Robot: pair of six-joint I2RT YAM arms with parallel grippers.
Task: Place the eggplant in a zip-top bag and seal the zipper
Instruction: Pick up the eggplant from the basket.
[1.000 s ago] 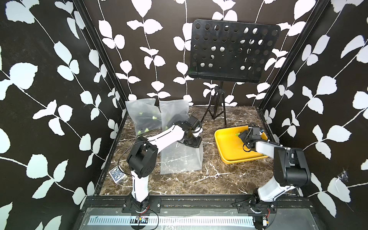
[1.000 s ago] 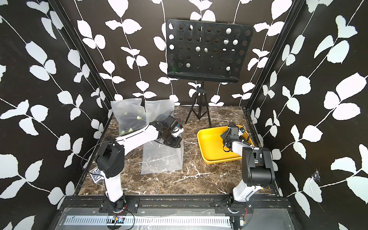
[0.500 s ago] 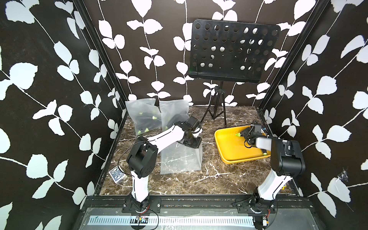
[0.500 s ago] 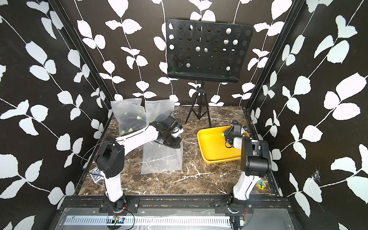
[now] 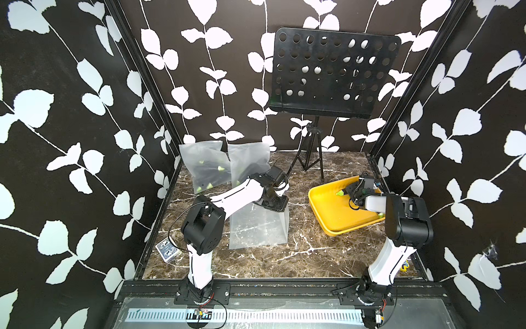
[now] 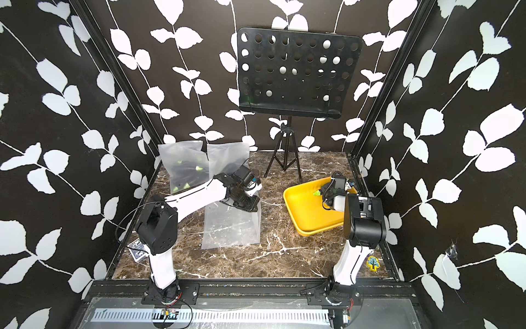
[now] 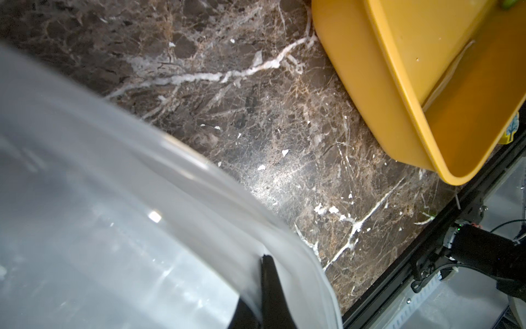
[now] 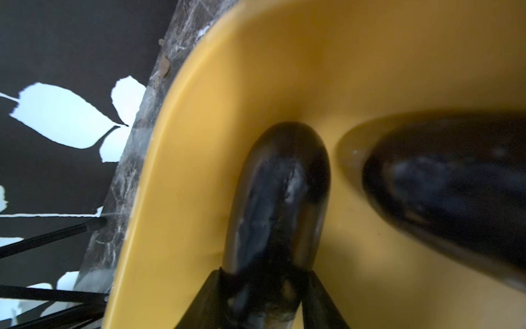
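In the right wrist view a dark purple eggplant (image 8: 279,193) lies in the yellow tray (image 8: 199,142). My right gripper (image 8: 264,273) is shut on it, one finger pressed to each side. A second eggplant (image 8: 455,193) lies beside it. In both top views the right gripper (image 5: 345,190) (image 6: 324,190) reaches down into the tray's far part. The empty zip-top bag (image 5: 257,228) (image 6: 230,228) stands upright at the table's middle. My left gripper (image 5: 274,203) (image 7: 264,259) is shut on the bag's (image 7: 113,228) far edge.
Two filled bags (image 5: 205,168) (image 5: 247,162) lean against the back left wall. A black music stand (image 5: 333,74) is at the back centre, its legs close to the tray (image 5: 336,216). A small card box (image 5: 168,250) lies near the left arm's base.
The right arm shifted a little inside the tray and its jaws narrowed onto the eggplant. The left arm and the bag have not moved.
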